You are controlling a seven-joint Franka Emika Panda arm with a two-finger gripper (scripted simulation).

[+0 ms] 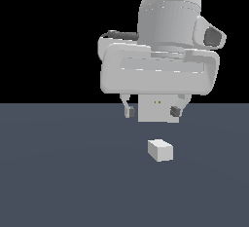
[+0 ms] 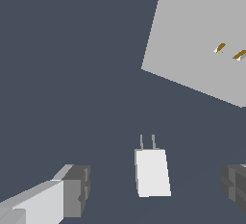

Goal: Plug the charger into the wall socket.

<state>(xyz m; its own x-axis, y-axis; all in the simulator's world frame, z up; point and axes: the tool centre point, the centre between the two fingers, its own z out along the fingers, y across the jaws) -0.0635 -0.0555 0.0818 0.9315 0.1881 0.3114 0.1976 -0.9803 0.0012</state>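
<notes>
Exterior view: claw (image 1: 152, 110) hung wide open, empty, above charger (image 1: 160, 150) lying on bench (image 1: 58, 172); wall socket (image 1: 156, 109) stood behind the fingers.

Wrist view: charger (image 2: 153, 172) sat between fingers (image 2: 72, 189), prongs toward socket (image 2: 192, 35). Reach step; next, descend and grip.

**Layout: charger, socket, gripper**

Charger (image 1: 160, 150) lies on the floor (image 1: 58, 172), nearer the exterior camera than the wall socket (image 1: 156, 109). Socket stands upright behind it, partly hidden by the gripper (image 1: 152, 111). Gripper hangs above the charger, apart from it, fingers spread either side.
</notes>
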